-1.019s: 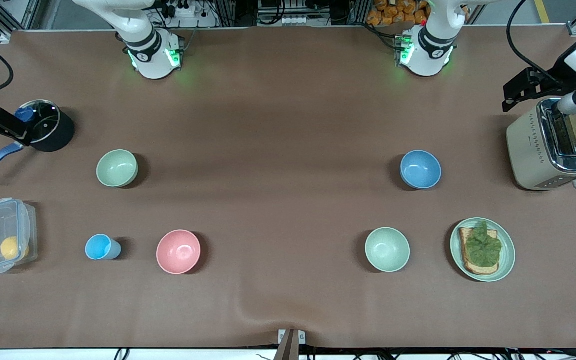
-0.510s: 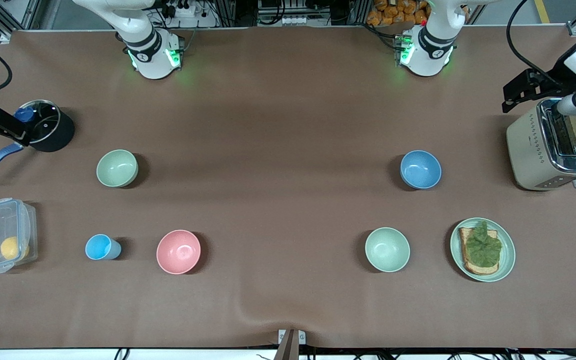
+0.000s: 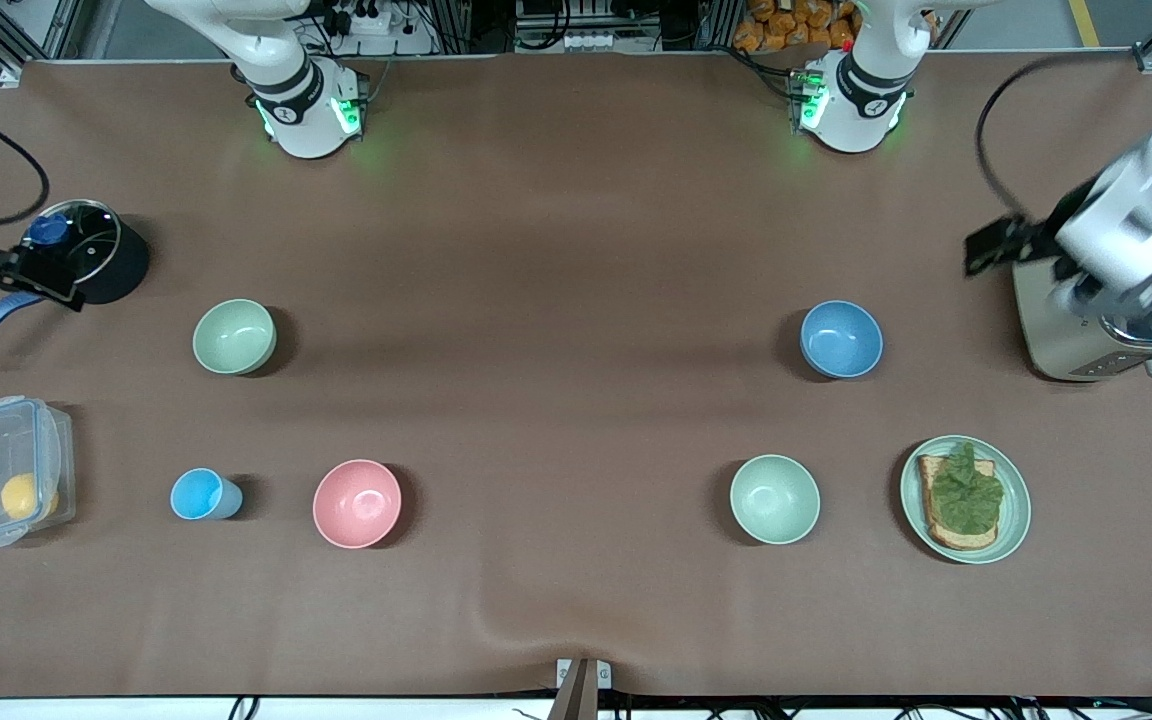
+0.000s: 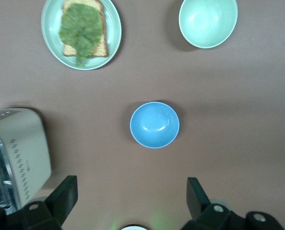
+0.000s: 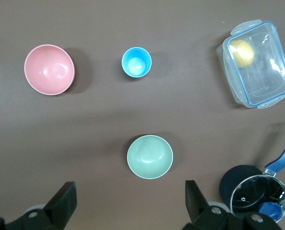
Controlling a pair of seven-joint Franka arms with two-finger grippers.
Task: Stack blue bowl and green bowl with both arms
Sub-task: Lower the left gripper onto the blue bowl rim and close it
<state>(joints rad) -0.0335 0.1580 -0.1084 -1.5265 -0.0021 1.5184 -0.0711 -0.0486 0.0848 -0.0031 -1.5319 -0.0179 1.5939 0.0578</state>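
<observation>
Brown table carries the blue bowl toward the left arm's end and the green bowl toward the right arm's. Front and wrist views show each released tool: left tool by the toaster, right tool by the pot.

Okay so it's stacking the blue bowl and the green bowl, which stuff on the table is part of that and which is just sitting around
Part of the job:
- blue bowl
- green bowl
- left gripper, open, over the toaster
- right gripper, open, over the pot

Just lying about:
- pink bowl
- pale mint bowl
- light-blue cup
- plate of toast
- toaster
- pot
- lidded box
</observation>
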